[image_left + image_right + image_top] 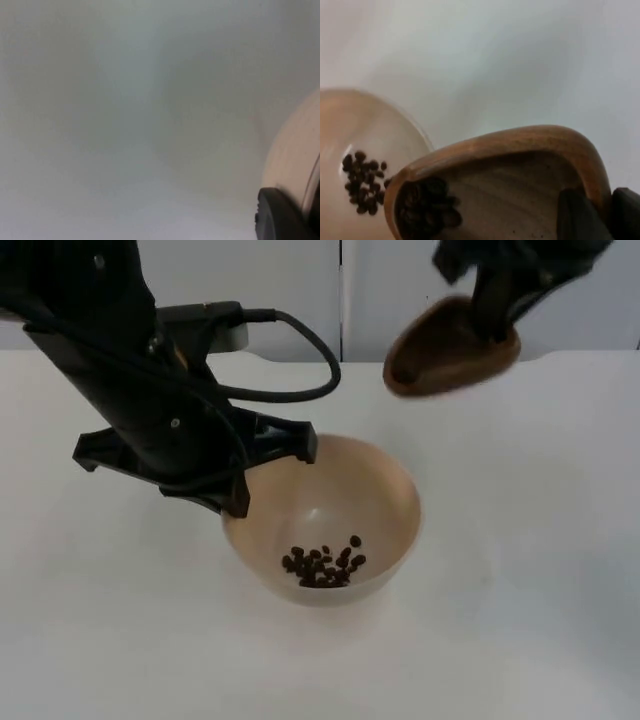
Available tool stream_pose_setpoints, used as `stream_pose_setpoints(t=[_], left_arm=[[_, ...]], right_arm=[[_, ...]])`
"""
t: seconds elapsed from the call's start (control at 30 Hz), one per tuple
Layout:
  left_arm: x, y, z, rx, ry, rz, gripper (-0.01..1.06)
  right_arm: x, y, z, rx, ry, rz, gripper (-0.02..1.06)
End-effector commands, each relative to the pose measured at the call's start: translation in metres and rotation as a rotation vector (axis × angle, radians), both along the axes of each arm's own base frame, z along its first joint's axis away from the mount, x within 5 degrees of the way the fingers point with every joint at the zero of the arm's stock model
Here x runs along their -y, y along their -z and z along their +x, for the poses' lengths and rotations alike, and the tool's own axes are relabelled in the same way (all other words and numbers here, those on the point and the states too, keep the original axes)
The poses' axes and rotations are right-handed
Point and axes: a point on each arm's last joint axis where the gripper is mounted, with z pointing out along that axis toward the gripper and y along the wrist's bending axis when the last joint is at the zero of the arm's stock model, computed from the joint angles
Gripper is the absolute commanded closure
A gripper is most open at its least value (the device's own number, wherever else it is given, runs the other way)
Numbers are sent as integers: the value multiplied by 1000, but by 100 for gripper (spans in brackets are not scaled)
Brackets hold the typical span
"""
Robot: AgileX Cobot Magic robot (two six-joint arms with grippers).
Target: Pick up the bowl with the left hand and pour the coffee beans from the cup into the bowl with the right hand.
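Writing: no brand, label or lettering can be read on the bowl, the cup or the arms.
Bowl: a round, pale beige, smooth-walled bowl (385, 495) sits at the middle of the white tabletop (520, 620); whether its base touches the surface or is lifted clear cannot be told.
Beans in bowl: a small cluster of dark brown coffee beans (324, 565) lies at the bottom of the bowl, toward its near side; the right wrist view shows the same cluster (362, 181) inside the pale wall.
Cup: a brown wooden cup (440, 350) with a rounded, slightly squarish rim hangs in the air at the far right, beyond the bowl's far-right rim and apart from it, tipped with its mouth turned toward the bowl.
Beans in cup: the right wrist view shows dark beans (427, 207) gathered against the lowered side of the cup's grained inside.
Left gripper: the left gripper (275, 465) is at the bowl's far-left rim; its jaws are closed on that rim, one black finger (280, 215) pressed to the pale outer wall.
Right gripper: the right gripper (495, 310) comes down from the far right; its jaws pinch the cup's wall, one finger (577, 215) inside the rim and the other outside.
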Motion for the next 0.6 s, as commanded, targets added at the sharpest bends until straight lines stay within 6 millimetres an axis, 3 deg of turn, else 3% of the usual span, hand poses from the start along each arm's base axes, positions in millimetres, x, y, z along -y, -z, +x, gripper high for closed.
stream_pose_setpoints(t=[0.0, 0.13, 0.27, 0.57], left_arm=[[0, -1, 5, 29, -4, -15, 105], [-6, 5, 11, 14, -18, -17, 105], [-22, 19, 20, -18, -57, -3, 105], [-30, 33, 24, -43, -61, 19, 105]], right_arm=[[4, 6, 0, 14, 15, 17, 104], [17, 28, 1, -13, 66, 52, 104], [48, 56, 6, -32, 152, 48, 104], [75, 85, 4, -6, 244, 68, 104]])
